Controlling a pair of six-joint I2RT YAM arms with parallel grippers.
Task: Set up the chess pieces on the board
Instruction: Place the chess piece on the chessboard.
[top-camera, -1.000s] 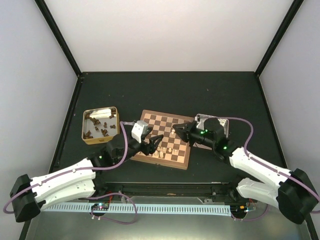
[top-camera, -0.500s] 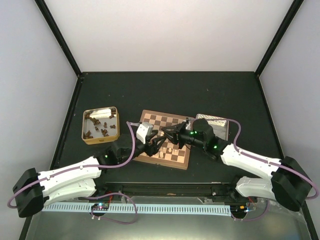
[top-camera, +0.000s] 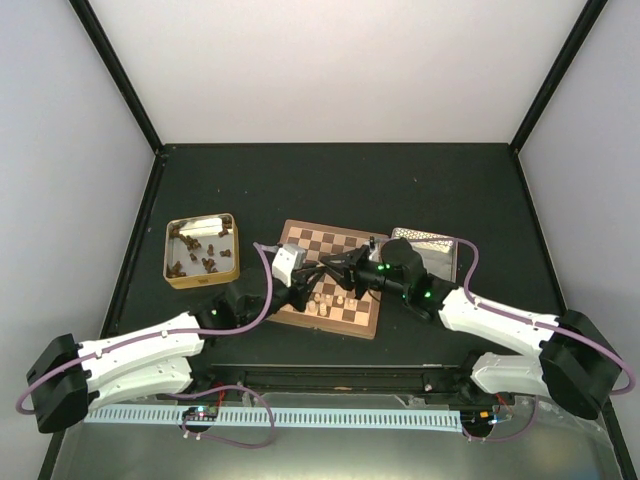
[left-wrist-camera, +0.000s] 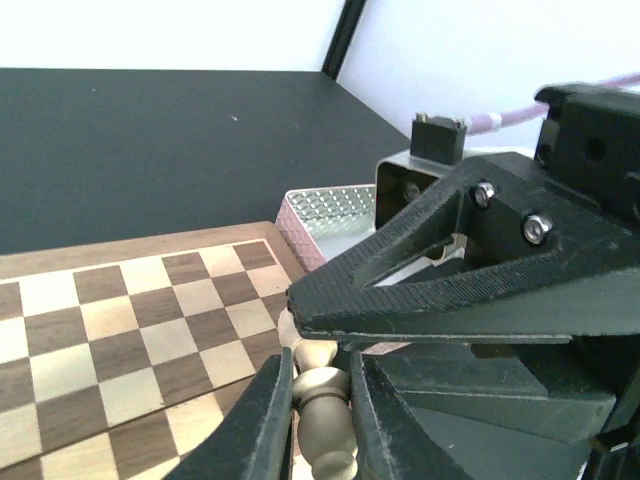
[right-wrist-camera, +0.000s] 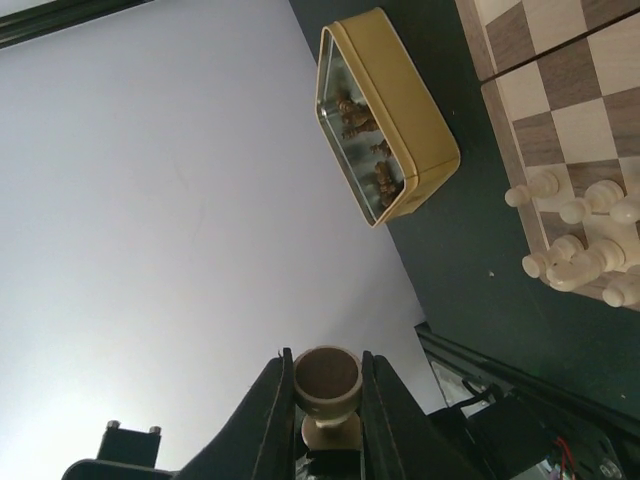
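Pinching a pale beige chessman (left-wrist-camera: 322, 405) between the left jaws, low in the centre of the left wrist view, the jaws pressing in on both its sides and the chessman leaning a little. Hanging just above it, the black wedge of the right arm's (top-camera: 500, 325) grasping end, filling the right half of that view.

Gripping a pale piece (right-wrist-camera: 327, 378) between the right jaws at the bottom centre of the right wrist view, its round dark-bottomed base facing the camera. Both pairs of jaws are clamping one and the same piece.

Meeting over the lower middle of the board (top-camera: 330, 243) in the top view, with the left arm (top-camera: 140, 355) reaching in from the lower left and the right arm from the lower right. Lying flat near the centre of the bench (top-camera: 350, 180), the checkered board. Standing in a cluster along its lower edge, several pale chessmen (top-camera: 335, 300).

Sitting left of the board, apart from it, a gold tin (top-camera: 200, 281) holding loose dark brown chessmen (top-camera: 205, 262). Lying just right of the board, a second tin (top-camera: 440, 245), partly covered by the right arm.
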